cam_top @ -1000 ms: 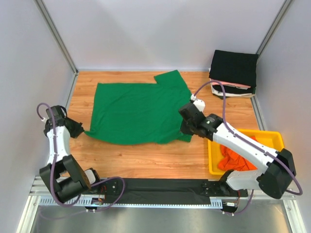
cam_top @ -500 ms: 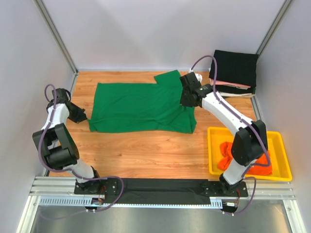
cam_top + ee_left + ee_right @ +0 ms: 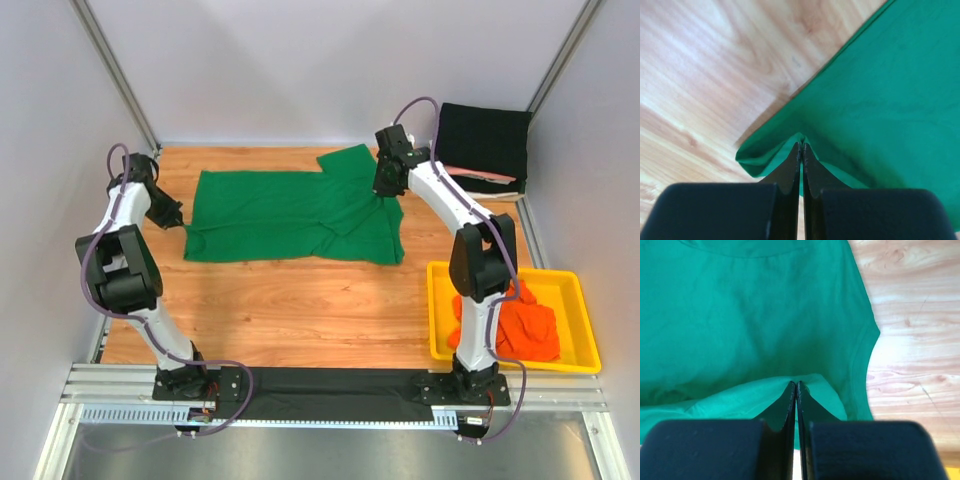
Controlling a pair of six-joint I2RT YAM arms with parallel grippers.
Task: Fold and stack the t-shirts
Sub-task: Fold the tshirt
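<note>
A bright green t-shirt (image 3: 290,215) lies spread across the wooden table (image 3: 300,310), its near part doubled over toward the back. My left gripper (image 3: 180,222) is shut on the shirt's left edge (image 3: 770,150), pinching a fold of cloth. My right gripper (image 3: 383,190) is shut on the shirt's right side (image 3: 740,400), near a sleeve. An orange t-shirt (image 3: 515,325) sits crumpled in the yellow tray (image 3: 440,300). Folded black and white/pink t-shirts (image 3: 482,148) are stacked at the back right.
Grey walls close in the table on the left, back and right. The yellow tray stands at the near right. Both arms (image 3: 120,270) reach far back from their bases.
Both grippers have carried the green t-shirt's near edge toward the back of the table, folding the shirt into a narrower band. The arms have stretched out farther.
</note>
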